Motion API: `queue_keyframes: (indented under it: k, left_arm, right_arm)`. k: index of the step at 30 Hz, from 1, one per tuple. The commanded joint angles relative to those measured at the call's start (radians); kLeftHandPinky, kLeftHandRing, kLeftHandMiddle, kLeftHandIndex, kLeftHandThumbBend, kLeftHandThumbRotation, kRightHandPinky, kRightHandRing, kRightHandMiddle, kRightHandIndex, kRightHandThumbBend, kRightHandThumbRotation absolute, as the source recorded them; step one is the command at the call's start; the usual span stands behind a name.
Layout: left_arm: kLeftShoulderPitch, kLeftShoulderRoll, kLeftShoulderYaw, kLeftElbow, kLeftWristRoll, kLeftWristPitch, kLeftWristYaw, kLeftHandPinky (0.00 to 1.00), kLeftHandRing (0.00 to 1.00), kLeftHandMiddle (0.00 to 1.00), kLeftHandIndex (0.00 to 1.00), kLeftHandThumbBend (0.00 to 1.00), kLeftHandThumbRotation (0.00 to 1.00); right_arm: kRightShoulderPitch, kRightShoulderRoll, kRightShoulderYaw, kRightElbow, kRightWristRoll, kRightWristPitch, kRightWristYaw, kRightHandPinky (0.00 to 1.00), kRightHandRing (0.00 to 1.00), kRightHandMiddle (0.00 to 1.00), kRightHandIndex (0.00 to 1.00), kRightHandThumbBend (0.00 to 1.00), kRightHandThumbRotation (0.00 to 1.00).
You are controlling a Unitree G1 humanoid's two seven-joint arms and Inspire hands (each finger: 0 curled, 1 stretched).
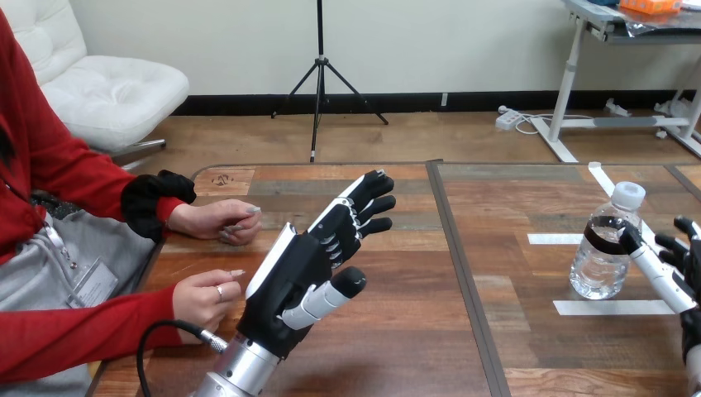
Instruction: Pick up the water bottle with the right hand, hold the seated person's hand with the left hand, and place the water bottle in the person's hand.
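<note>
Just beside the upright water bottle (606,252), right hand (671,279), fingers apart, one in front of it.

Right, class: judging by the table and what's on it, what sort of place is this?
Probably a robot test setup: white tape strips mark spots on the wooden table, a water bottle stands beside them, and the robot's left hand hovers near a person's hands.

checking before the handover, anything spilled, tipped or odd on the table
Nothing stands out. The bottle stands upright and capped on the table, with no spill around it; the right hand is beside it.
</note>
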Motion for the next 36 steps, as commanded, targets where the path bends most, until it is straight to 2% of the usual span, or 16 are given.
queue_keyframes:
  k: [1,13,17,21,24,36]
  left_arm:
    - [-0.035,0.002,0.016,-0.043,-0.02,-0.009,-0.009,0.86,0.91,0.93,0.93,1.0,0.78]
    - [-0.03,-0.003,0.025,-0.056,-0.05,-0.01,-0.04,0.86,0.91,0.93,0.93,0.99,0.76]
    - [-0.029,-0.002,0.026,-0.058,-0.057,-0.014,-0.045,0.86,0.91,0.93,0.93,0.98,0.76]
    - [-0.027,-0.002,0.027,-0.06,-0.064,-0.015,-0.052,0.86,0.91,0.93,0.93,0.98,0.76]
    - [-0.026,-0.001,0.029,-0.062,-0.066,-0.014,-0.057,0.86,0.91,0.93,0.93,0.98,0.75]
    - [-0.02,-0.003,0.041,-0.068,-0.077,-0.016,-0.073,0.86,0.91,0.92,0.93,1.0,0.75]
  right_arm:
    - [-0.095,-0.031,0.017,0.017,-0.006,0.007,-0.001,0.82,0.88,0.86,0.94,1.0,0.62]
    - [-0.116,-0.03,0.026,0.05,0.0,0.056,0.016,0.81,0.87,0.86,0.94,1.0,0.62]
    - [-0.121,-0.024,0.017,0.054,0.018,0.069,0.039,0.83,0.88,0.87,0.95,1.0,0.6]
    - [-0.124,-0.022,0.02,0.058,0.015,0.073,0.042,0.83,0.88,0.88,0.95,1.0,0.6]
    - [-0.126,-0.027,0.037,0.063,-0.006,0.078,0.027,0.82,0.87,0.87,0.95,1.0,0.61]
    - [-0.147,-0.027,0.035,0.075,0.002,0.118,0.051,0.81,0.86,0.87,0.95,1.0,0.6]
